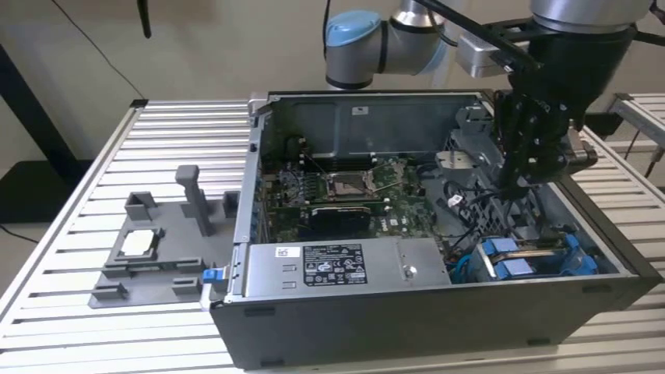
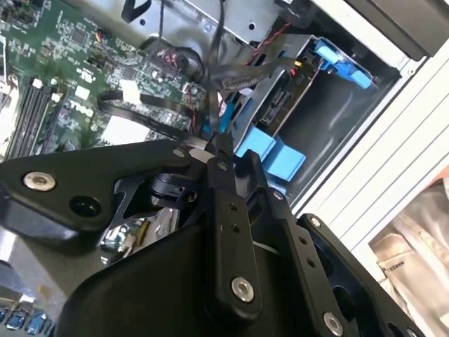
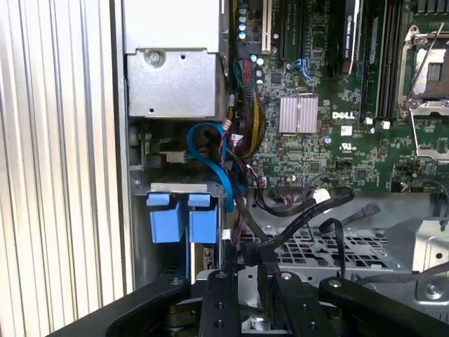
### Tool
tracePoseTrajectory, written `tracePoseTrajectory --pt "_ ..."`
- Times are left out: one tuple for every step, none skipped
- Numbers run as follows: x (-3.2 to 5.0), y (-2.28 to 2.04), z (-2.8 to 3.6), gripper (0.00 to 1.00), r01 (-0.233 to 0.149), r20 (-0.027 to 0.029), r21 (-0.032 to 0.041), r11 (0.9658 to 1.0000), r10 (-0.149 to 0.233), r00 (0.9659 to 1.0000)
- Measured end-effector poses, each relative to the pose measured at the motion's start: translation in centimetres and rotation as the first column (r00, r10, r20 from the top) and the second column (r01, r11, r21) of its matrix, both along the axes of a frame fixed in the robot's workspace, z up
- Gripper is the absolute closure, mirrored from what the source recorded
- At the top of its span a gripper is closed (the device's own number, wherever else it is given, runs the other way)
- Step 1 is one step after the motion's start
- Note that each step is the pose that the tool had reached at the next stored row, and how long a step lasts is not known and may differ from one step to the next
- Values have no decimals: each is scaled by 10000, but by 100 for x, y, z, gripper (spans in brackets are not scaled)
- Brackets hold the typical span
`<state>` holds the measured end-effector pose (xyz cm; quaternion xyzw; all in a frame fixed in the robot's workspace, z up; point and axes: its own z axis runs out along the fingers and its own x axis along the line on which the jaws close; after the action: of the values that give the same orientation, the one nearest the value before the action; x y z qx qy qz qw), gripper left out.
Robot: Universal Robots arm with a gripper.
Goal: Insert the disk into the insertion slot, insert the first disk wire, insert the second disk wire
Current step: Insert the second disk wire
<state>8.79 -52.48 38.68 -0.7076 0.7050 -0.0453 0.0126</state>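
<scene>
the disk (image 1: 516,269), silver-grey in a bright blue carrier, sits in the slot (image 2: 337,112) at the lower right of the exterior view, its blue tabs showing. the gripper (image 1: 516,187) hangs above it inside the case (image 1: 416,327), jaws part open, near a black wire (image 3: 298,221).

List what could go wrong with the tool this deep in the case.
1. Loose black cables loop right beside the tool; any move could snag or tug them.
2. The blue carrier tabs sit close to the tool tip; a sideways slip might knock them.
3. The motherboard lies exposed nearby; a dragged cable could scrape it.
</scene>
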Motion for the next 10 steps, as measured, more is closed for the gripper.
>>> tracePoseTrajectory --pt "-8 14 -5 73 -25 21 -28 10000 25 10000" --pt "-13 29 -6 73 -56 54 -35 10000 56 10000" --pt "-16 40 -7 73 -80 98 -36 10000 80 9999" --pt "-20 51 -7 73 -111 134 -38 9999 112 9998" --pt "-26 56 -7 73 -154 150 -46 9999 155 9998" --pt "-31 60 -8 73 -202 155 -59 9998 203 9997" --pt "-37 65 -10 73 -264 157 -80 9996 265 9995" --pt "-44 70 -11 73 -319 157 -104 9994 321 9994" --pt "-52 73 -12 73 -371 157 -132 9992 374 9992" --pt "-59 75 -13 73 -425 156 -166 9990 428 9990"
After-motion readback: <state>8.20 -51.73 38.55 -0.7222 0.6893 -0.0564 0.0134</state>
